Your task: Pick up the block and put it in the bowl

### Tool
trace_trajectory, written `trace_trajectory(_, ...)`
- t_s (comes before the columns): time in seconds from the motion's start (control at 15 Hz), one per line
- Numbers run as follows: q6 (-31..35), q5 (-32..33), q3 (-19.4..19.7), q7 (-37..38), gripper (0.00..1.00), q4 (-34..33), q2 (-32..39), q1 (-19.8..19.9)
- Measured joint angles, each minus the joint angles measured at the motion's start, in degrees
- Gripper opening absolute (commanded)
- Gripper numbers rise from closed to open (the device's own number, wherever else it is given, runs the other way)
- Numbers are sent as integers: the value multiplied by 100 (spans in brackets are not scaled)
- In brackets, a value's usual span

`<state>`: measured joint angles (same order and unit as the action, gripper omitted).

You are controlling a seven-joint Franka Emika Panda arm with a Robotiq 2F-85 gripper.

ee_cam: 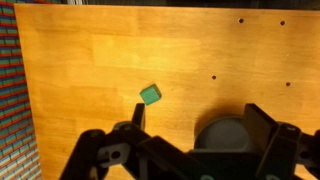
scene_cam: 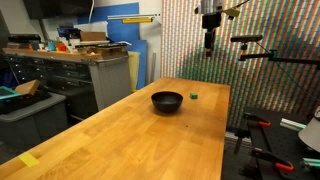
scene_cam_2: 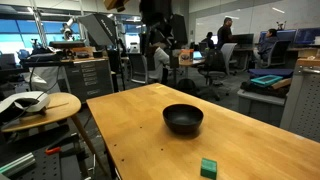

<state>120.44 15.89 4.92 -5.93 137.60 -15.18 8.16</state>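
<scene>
The wooden table (scene_cam: pixel 130 140) carries the dark, glossy bowl (scene_cam: pixel 167 101) toward its far end. The gripper (ee_cam: pixel 197 112) hangs high above the table with its jaws spread wide, holding nothing. The small green block (scene_cam: pixel 193 96) lies on the wood just beside the bowl, not touching its rim.

In the wrist view the block sits off-centre and skewed to the fingers, so the approach seems to be the step in hand. Centre over the block, turn the wrist until the fingers face its flat sides, then descend straight, staying clear of the bowl's rim.

Green block (scene_cam: pixel 193 96) near bowl (scene_cam: pixel 167 101) (apart).
</scene>
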Motion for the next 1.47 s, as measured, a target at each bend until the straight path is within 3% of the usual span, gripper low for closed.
trace_trajectory(0.93, 13, 0, 0, -96, 100, 7, -1, -25)
trace_trajectory(1.47, 516, 0, 113, -1648, 100, 394, -1, -68)
